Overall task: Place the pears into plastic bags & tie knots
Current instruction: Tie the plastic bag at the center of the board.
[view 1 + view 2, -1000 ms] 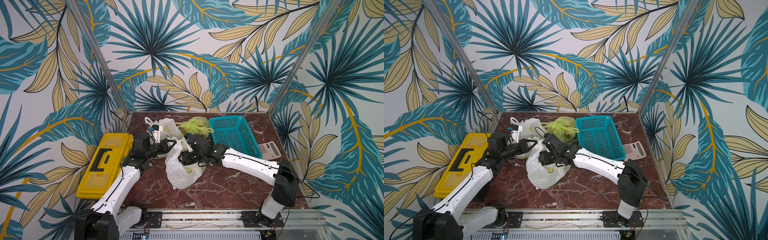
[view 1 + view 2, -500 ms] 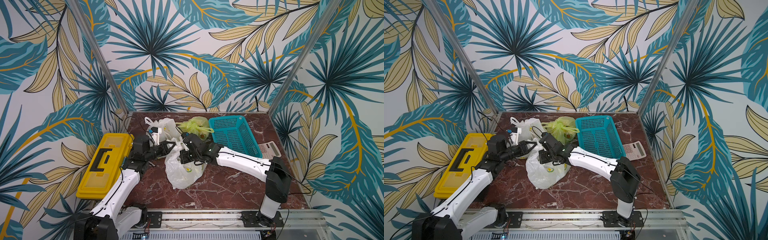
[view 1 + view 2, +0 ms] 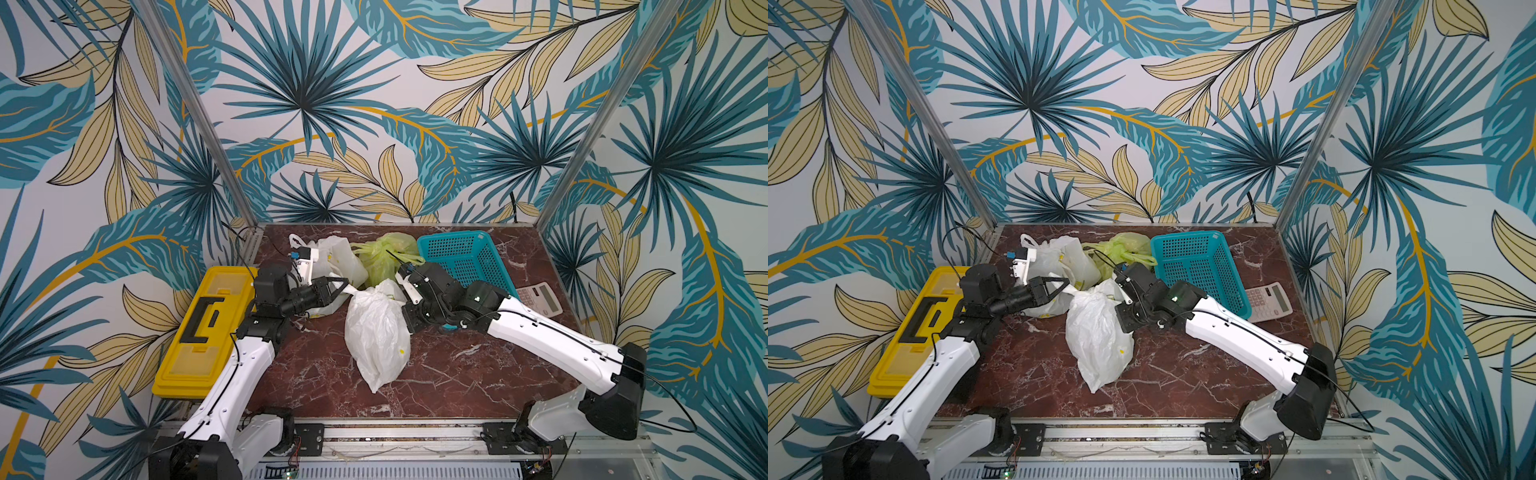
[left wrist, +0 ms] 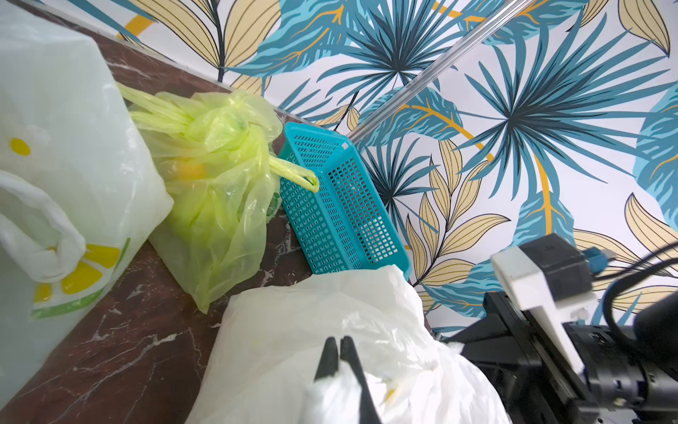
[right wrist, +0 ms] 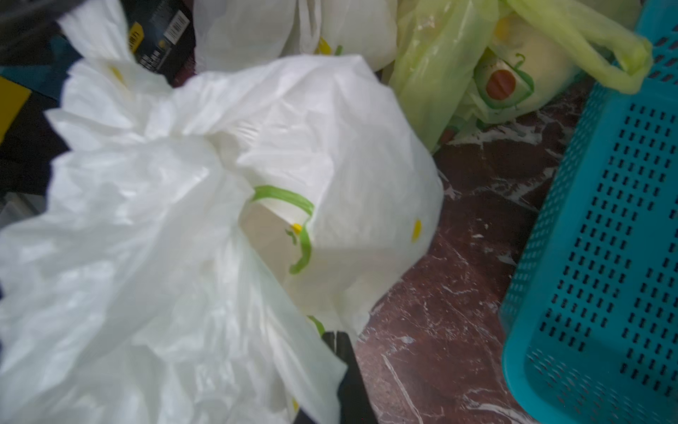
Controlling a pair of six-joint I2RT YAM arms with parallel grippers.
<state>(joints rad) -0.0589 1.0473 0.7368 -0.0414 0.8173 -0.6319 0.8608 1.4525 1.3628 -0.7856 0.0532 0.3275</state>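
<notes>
White bag [image 3: 376, 336] hangs in the air between left pincer [image 3: 348, 289] and right pincer [image 3: 408, 318], both clamped on its upper end.

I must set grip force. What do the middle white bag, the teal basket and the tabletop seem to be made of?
Middle white bag: thin plastic film, faintly glossy; it crumples in sharp folds.
Teal basket: rigid moulded plastic, smooth, with regular rows of holes.
Tabletop: looks like polished dark red marble with white veins; possibly a printed laminate.
</notes>
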